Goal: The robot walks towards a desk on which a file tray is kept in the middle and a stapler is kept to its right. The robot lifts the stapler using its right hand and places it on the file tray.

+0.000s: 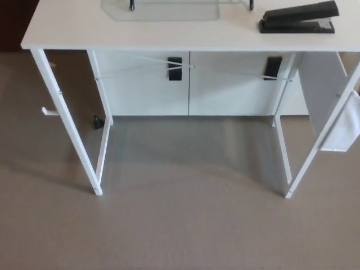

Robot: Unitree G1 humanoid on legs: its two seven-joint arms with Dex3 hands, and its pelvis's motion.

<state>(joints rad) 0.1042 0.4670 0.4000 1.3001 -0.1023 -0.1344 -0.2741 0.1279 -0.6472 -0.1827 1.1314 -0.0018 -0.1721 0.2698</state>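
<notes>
Grey floor (185, 225) filling six o'clock. White desk (73, 28) spanning twelve o'clock on thin legs. Black file tray (163, 10) at twelve, cropped. Black stapler (299, 18) lying flat at one o'clock, near the tray, not touching. Out of view: left hand, right hand.

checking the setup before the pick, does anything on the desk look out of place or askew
Nothing stands out. The stapler lies flat and closed on the desk, right of the file tray, apart from it. Only part of the tray shows.

No readable text, label, brand or number shows on anything in view.
</notes>
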